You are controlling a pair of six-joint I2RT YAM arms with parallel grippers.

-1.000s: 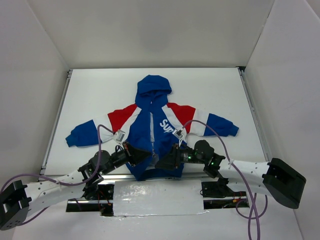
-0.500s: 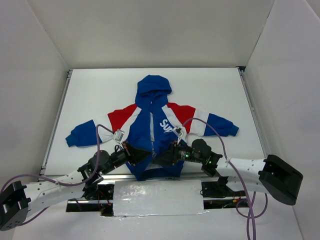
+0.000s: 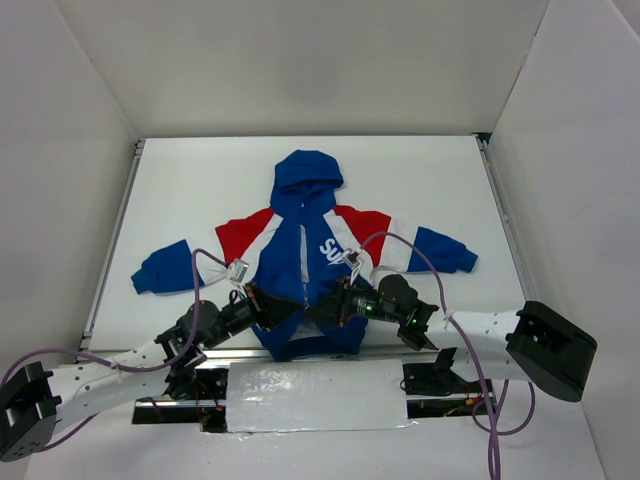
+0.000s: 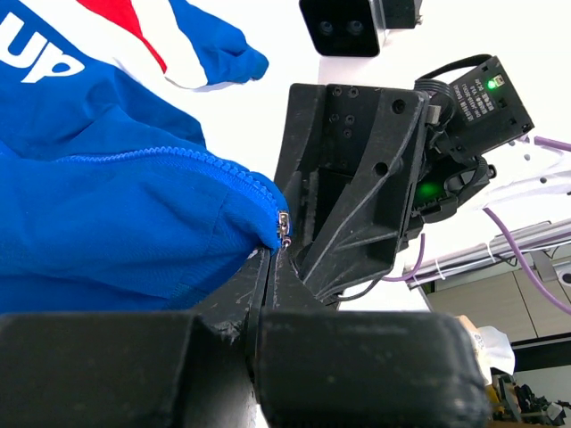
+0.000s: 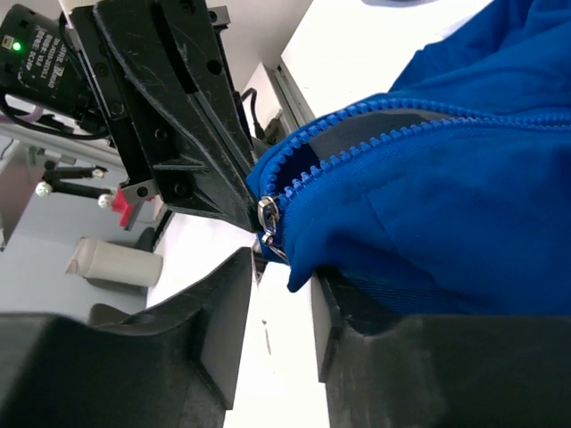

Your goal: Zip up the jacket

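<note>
The jacket (image 3: 300,262) lies flat mid-table, hood far, blue body with red shoulders and white chest lettering. Its front is unzipped above the metal zipper slider (image 5: 267,217), which sits at the bottom hem. My left gripper (image 3: 286,312) is shut, pinching the hem right beside the slider (image 4: 284,223); its closed tips (image 4: 270,259) meet at the blue fabric (image 4: 107,223). My right gripper (image 3: 323,314) faces it from the right, open, with the hem corner (image 5: 308,263) and the slider hanging just in front of its gap (image 5: 281,267). Neither right pad touches the slider.
Both arms reach in from the near edge, tips almost touching. A silver taped strip (image 3: 315,395) runs along the near edge. Metal rails (image 3: 113,245) border the table sides, and white walls enclose it. Purple cables (image 3: 420,262) loop over the jacket's right side.
The right gripper has slid left toward the zipper's bottom end and its jaws have narrowed. The left gripper holds its pinch in the same place.
</note>
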